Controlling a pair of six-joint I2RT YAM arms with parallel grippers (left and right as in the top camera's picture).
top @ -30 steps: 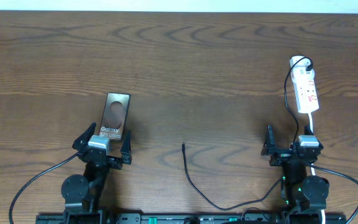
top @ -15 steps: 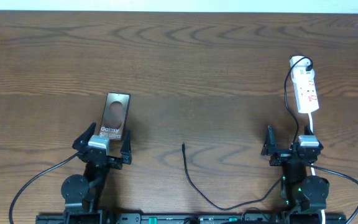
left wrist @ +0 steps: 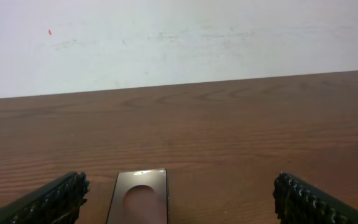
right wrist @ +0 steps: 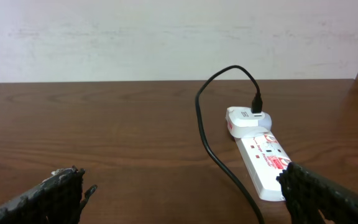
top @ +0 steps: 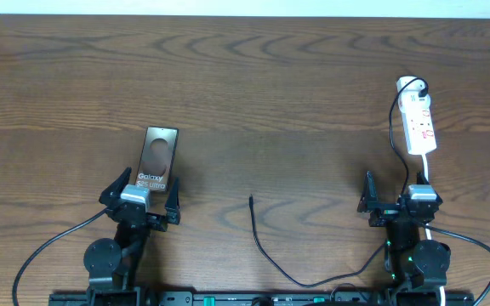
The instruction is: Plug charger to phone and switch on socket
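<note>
Desk [top: 279,76]: wood, carries everything.
Socket [top: 419,127] at 3 o'clock. Rigid plastic, probably light, so it may skid; press its switch straight down.
Phone [top: 157,159] at 9 o'clock, lying flat. Glossy and likely slippery; take it by the long edges.
Charger [top: 266,255]: thin, limp cable. Free tip [top: 252,201] at 6 o'clock; pinch just behind it.
Left fingers [left wrist: 48,199] spread wide, empty, the phone's near end on the table well below them.
Right fingers [right wrist: 48,196] spread wide, empty, near the socket.

A robot lab is suggested: a left arm [top: 113,253] and a right arm [top: 419,255] are mounted at a wood-grain table [top: 253,85], and a plain white wall [left wrist: 179,37] is seen ahead of the left gripper [left wrist: 179,198].
</note>
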